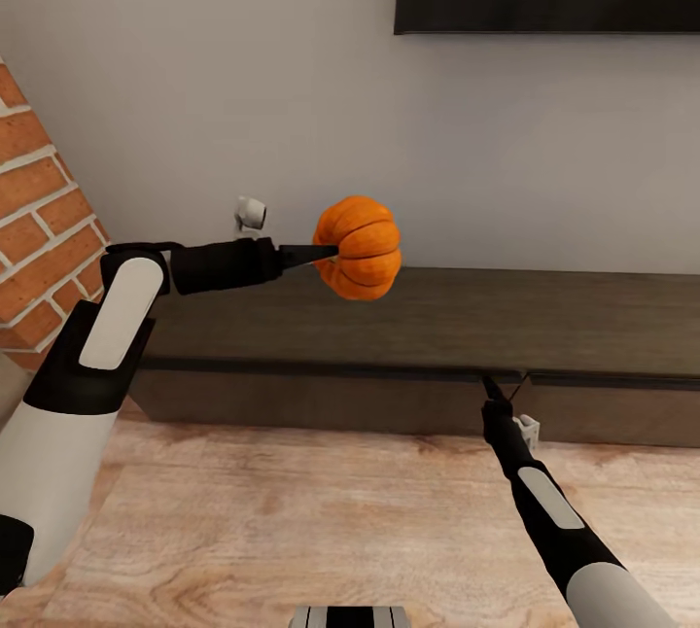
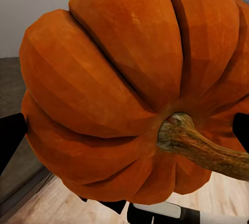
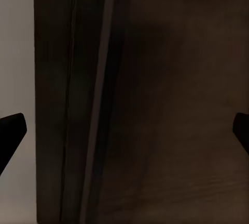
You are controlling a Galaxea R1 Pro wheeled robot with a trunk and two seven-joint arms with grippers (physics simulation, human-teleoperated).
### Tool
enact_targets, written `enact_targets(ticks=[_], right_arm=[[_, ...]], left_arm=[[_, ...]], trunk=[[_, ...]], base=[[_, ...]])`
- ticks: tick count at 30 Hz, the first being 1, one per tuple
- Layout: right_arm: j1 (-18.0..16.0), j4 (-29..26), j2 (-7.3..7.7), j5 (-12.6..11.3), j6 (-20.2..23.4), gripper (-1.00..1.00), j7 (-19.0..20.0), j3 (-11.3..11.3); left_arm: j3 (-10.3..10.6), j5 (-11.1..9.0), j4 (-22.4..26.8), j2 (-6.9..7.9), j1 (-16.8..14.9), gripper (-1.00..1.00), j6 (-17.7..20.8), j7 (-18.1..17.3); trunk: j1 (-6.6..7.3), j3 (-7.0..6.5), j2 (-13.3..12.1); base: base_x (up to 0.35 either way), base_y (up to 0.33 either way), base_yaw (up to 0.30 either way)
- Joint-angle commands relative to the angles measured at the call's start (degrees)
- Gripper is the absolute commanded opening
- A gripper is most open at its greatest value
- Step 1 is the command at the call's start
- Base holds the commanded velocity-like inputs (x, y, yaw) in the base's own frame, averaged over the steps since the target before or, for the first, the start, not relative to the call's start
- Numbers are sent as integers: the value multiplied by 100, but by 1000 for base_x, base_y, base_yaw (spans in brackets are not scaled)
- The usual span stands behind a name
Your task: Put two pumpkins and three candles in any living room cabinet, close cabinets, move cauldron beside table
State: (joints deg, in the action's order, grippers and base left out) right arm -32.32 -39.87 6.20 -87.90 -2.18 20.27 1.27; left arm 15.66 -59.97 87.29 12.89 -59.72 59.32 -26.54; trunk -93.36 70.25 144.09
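Cabinet (image 1: 437, 317) spans far wall, low, fronts look shut. I've got left gripper (image 1: 331, 254) pinching pumpkin (image 1: 362, 247) w/ stem toward wrist cam, held above cabinet top near its left end, prob. waiting for a drawer. Right gripper (image 1: 498, 388) spread at front's top edge, I reckon to pull it open.

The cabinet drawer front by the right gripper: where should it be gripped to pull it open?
Probably at its top edge, from the front: the cabinet has flat, handle-less fronts, with a dark gap under the top. The right gripper is open there.
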Motion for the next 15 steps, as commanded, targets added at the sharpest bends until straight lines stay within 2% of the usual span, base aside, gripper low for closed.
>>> enact_targets(ticks=[1,4,10,15], right_arm=[[-3,4,3,-44,-15,100,22,14],[-3,5,-7,-43,-11,100,-5,19],[-3,5,-72,-42,-10,100,-360,22],[-3,5,-94,-35,-17,100,-470,23]], left_arm=[[0,20,-2,3,-5,-100,9,-44],[-7,20,-2,3,-5,-100,9,-44],[-15,20,-2,6,-5,-100,9,-44],[-15,20,-2,11,-5,-100,9,-44]], trunk=[[1,4,2],[1,4,2],[1,4,2],[1,4,2]], base=[[0,0,0],[0,0,0],[0,0,0],[0,0,0]])
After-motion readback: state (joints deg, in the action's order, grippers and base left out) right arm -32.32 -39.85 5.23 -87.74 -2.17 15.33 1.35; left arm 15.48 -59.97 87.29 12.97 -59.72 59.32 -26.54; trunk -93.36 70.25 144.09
